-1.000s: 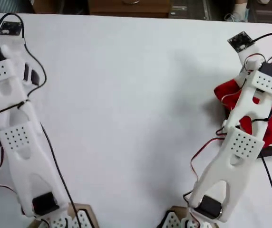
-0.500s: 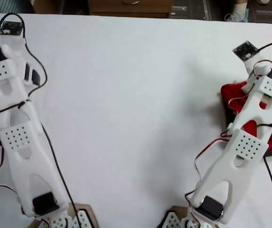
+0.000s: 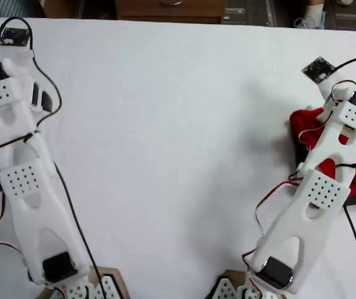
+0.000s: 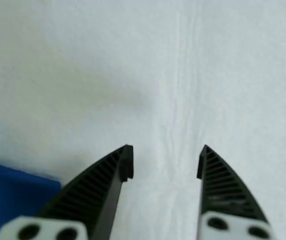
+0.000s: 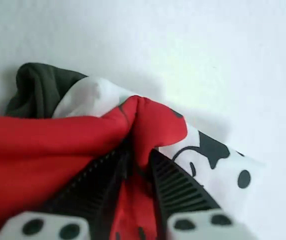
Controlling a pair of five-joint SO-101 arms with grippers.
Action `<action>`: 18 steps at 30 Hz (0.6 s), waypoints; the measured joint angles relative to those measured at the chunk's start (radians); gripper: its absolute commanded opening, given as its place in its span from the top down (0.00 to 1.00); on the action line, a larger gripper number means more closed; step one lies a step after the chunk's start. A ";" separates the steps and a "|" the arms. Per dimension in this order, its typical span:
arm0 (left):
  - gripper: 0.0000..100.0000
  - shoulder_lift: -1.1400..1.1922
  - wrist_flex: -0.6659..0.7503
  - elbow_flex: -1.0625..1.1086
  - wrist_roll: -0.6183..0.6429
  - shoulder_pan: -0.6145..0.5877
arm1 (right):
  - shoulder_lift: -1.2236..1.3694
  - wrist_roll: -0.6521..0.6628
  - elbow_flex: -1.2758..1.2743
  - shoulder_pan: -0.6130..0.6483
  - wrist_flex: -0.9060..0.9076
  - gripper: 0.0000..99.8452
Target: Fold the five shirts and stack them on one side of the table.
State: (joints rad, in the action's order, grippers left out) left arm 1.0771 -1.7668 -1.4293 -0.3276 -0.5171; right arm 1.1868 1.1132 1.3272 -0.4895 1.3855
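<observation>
Right wrist view: the right gripper [image 5: 138, 155] pinches a fold of the red shirt [image 5: 43, 145], heaped at three o'clock on the table [image 3: 165, 124]. The left gripper [image 4: 164, 162] gapes wide. Next, it likely needs dragging centreward and spreading flat.

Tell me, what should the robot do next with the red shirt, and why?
Probably lift the red shirt a little and pull it toward the middle of the table. The right gripper is shut on a fold of it, and it lies bunched with other cloth, so it needs room to spread flat.
</observation>
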 measured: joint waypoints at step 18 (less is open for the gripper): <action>0.77 0.000 0.000 0.000 0.000 0.078 | 0.003 -0.112 0.198 -0.201 0.044 0.98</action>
State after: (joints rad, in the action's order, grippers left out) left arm 1.0771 -1.7668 -1.4293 -0.3276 -0.4388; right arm 1.1899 1.0012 1.5251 -0.6905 1.4300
